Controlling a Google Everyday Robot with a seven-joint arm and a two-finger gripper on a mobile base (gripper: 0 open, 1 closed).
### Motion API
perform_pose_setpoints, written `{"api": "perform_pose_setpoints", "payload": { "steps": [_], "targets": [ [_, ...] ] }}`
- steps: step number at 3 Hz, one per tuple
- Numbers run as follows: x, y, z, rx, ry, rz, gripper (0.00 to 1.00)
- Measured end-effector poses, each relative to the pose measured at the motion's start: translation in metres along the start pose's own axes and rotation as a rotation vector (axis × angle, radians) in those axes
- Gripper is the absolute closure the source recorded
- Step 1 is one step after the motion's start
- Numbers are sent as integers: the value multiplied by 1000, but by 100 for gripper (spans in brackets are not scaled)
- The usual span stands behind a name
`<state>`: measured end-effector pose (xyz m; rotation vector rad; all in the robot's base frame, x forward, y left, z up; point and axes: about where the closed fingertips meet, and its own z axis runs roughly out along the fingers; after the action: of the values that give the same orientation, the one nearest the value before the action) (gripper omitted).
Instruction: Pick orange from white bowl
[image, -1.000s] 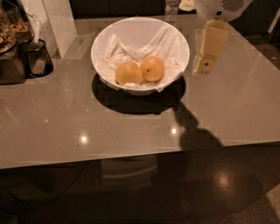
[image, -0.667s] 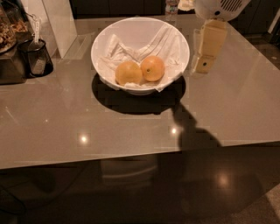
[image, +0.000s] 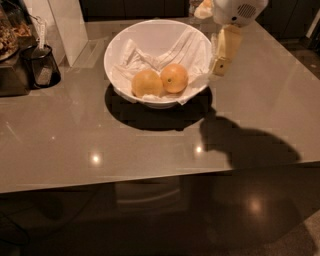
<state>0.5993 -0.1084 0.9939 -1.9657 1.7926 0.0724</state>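
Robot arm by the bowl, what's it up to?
The robot is meant to take an orange out of a bowl. Its gripper hangs just outside the white bowl, by the rim, not touching any fruit. The orange lies inside on a white napkin, right against a paler orange. Nothing is picked up yet.

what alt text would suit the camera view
A white bowl on a grey table holds an orange, a paler orange beside it and a napkin. The gripper hangs by the bowl's right rim.
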Motion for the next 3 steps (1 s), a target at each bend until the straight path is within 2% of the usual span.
{"api": "perform_pose_setpoints", "payload": {
  "steps": [1,2,3],
  "targets": [
    [9,-12,38,-61,-44,22,0],
    [8,-16,43,-53,-49,23,18],
    [7,-18,42,-35,-52,24,20]
  ]
}}
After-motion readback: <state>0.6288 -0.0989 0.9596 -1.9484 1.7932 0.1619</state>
